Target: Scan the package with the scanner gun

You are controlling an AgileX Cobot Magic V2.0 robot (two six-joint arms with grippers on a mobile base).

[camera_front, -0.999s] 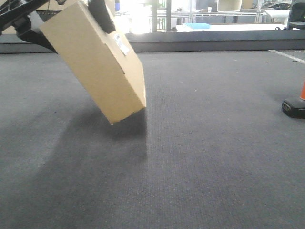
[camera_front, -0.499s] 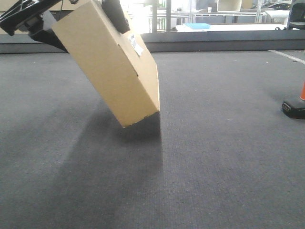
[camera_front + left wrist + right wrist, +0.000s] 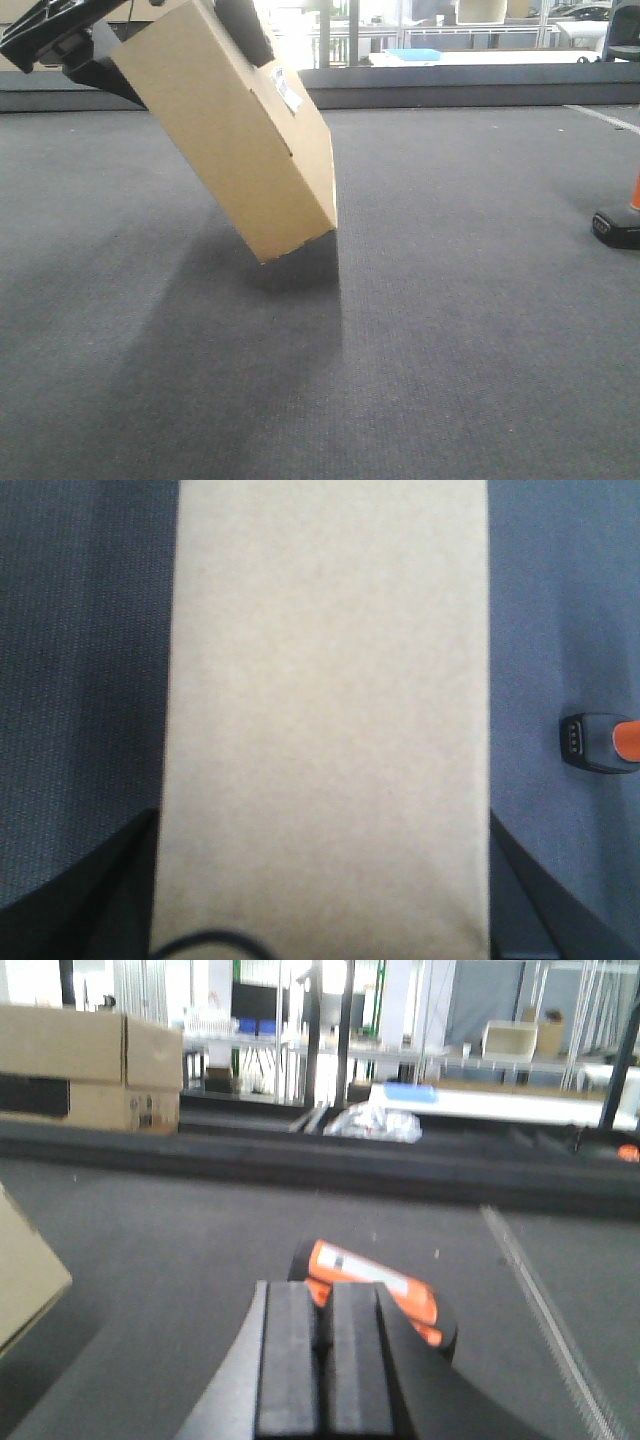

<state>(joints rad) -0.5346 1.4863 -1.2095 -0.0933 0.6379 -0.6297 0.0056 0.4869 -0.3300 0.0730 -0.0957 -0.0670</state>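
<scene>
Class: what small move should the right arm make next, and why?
Probably open the right gripper and ease forward onto the scanner gun: its fingers look shut and empty, the gun lies ahead, and the package is held up, tilted.

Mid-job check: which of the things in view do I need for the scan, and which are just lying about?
For the job:
box, held tilted by the left end effector
scanner, not yet picked up, just beyond the shut right end effector

Lying about:
stacked cartons
crumpled plastic wrap
</scene>
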